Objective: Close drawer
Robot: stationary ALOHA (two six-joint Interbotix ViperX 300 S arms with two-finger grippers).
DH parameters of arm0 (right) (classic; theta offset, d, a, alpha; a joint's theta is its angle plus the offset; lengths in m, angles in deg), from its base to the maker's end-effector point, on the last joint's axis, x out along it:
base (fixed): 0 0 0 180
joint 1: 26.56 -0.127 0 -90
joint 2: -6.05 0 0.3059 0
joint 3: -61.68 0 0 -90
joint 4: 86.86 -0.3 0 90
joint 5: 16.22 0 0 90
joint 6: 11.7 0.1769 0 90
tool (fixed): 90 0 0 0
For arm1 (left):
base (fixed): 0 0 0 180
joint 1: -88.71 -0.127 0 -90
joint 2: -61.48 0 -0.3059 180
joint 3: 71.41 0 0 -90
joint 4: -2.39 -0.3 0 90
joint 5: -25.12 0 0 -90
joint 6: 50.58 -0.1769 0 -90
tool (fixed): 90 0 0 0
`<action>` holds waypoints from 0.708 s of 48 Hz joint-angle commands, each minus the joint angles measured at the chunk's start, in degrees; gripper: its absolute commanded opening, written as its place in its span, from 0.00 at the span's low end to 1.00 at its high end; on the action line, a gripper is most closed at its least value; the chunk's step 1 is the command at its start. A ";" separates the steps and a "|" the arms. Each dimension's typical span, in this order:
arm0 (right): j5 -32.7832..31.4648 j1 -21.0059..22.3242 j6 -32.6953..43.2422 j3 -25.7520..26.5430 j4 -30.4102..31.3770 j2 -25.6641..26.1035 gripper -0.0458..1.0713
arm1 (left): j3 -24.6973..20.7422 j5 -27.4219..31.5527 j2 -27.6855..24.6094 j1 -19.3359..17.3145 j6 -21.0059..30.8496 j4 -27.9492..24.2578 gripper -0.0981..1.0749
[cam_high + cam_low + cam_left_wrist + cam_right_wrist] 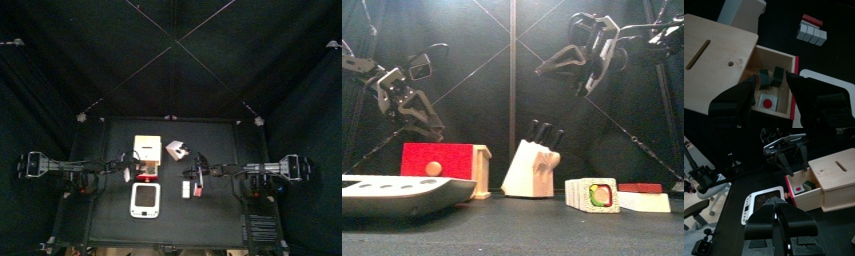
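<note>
**Drawer still out, left arm lined up over it**

Start at the front edge of the table: the white flat device (pixel 396 195) lies nearest you, right in front of the open drawer. Just behind it stands the wooden box (pixel 714 60), and the drawer (pixel 774 97) is pulled out of it, its red front (pixel 438 160) facing the table's front and small pieces sitting loose inside. That is your target, and it needs a push back into the box.

Your left gripper (pixel 771 95) hangs right above the open drawer with its jaws spread wide and nothing between them. I'd say that spread is there so they can straddle or press the front panel rather than grab anything.

Off to the right, the knife block (pixel 529 165) and the small blocks (pixel 616 195) stand apart, out of the push line. Your right gripper (pixel 777 210) is up high and away; its jaws look nearly together and carry nothing, so it seems to be simply keeping out of the way.
</note>
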 commanded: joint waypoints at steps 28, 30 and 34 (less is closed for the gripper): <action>0.53 2.37 0.00 5.98 -2.20 -2.20 0.37 | -1.58 -3.69 0.88 5.54 0.18 -0.62 0.66; 0.53 2.46 0.00 6.86 -2.20 -2.90 0.37 | -1.67 -3.69 0.88 6.24 0.09 -0.62 0.64; 0.53 2.90 0.00 8.61 -2.20 -4.31 0.37 | -1.67 -3.96 0.88 7.73 0.18 -0.53 0.61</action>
